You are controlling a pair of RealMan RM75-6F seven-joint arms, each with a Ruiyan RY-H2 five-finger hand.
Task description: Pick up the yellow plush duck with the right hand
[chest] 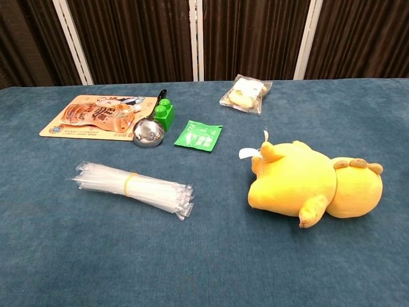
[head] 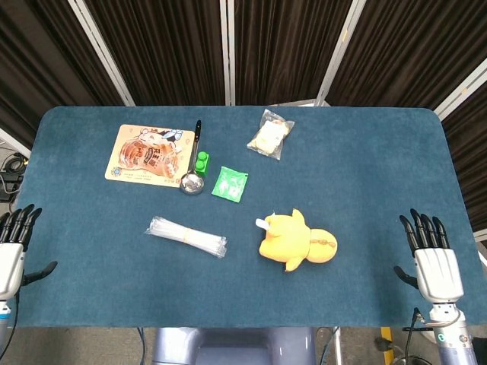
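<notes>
The yellow plush duck [head: 295, 241] lies on its side near the middle of the blue table, a white tag at its tail end; the chest view shows the duck [chest: 313, 182] at the right. My right hand [head: 434, 262] hovers flat at the table's front right corner, fingers spread and empty, well to the right of the duck. At the front left edge my left hand [head: 11, 251] is likewise open and holds nothing. Neither hand appears in the chest view.
A bundle of clear straws [head: 186, 236] lies left of the duck. Further back are a green packet [head: 230, 183], a metal ladle [head: 192, 175] beside a green block [head: 201, 161], an orange snack pouch [head: 151, 153] and a clear snack bag [head: 270, 134].
</notes>
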